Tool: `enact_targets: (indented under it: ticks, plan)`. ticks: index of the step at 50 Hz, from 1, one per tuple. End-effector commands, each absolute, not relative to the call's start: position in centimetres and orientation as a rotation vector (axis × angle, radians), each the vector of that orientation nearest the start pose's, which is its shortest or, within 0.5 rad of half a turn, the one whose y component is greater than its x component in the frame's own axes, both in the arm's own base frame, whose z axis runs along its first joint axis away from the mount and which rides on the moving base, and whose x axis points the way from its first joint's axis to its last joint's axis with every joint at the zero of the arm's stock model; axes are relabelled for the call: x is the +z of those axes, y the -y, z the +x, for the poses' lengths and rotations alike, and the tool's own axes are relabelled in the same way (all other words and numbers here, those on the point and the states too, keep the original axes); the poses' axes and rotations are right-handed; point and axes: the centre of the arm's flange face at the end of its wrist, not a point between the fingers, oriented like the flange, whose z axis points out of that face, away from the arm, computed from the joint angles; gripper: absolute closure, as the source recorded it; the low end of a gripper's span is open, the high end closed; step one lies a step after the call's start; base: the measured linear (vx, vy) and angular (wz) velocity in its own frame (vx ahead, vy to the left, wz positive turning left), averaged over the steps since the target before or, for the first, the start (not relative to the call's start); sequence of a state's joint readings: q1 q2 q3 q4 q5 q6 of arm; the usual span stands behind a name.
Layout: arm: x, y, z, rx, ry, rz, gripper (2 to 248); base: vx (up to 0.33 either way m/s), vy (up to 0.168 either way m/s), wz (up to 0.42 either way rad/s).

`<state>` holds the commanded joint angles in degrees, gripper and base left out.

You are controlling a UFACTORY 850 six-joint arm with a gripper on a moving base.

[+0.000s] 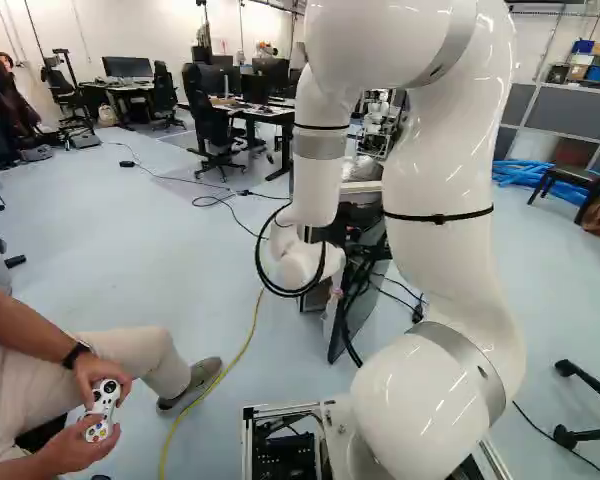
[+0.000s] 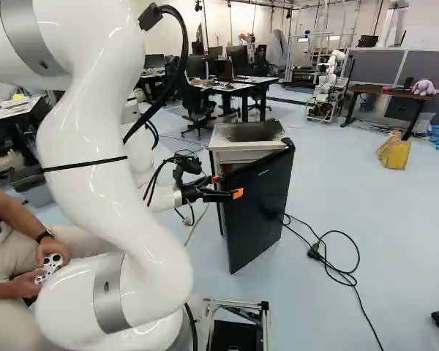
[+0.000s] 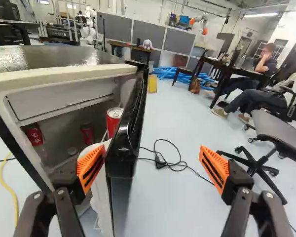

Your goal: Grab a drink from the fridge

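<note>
the white arm [image 1: 435,170] reaches toward a small fridge [image 2: 245,134] at twelve o'clock from its base, its claw [image 3: 153,158] spread wide around the free edge of the half-open door [image 3: 124,153]. the inner orange pad [image 3: 90,169] sits close by the door's shelf side, at eleven o'clock along the claw's line; the outer pad [image 3: 214,170] stands well clear at one o'clock. whether the inner pad touches is hard to tell.

the likely step is swinging the door wider. a slow outward arc about the hinge, led by the inner pad, would suit it; a straight tug could twist the door or drag the light-looking cabinet. a jolt could also tip the red can [image 3: 114,120], which stands upright in the door shelf at eleven o'clock, just beyond the inner pad. once the gap allows, backing off before turning in for a drink looks safest.

deeper inside, at ten o'clock, a second can [image 3: 87,133] waits in shadow. past the door, a black cable [image 3: 173,167] curls on the floor near twelve o'clock, an office chair [image 3: 281,133] stands at two, and a yellow bag [image 2: 394,152] lies farther off.
</note>
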<state>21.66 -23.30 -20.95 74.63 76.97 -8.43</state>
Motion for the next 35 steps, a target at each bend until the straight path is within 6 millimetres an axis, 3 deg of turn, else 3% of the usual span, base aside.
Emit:
enact_targets:
  ticks: [35]
  plan:
    - [27.3, 0.6, 26.0, 1.245, 0.799, 1.824, 3, 0.000, 0.000, 0.000]
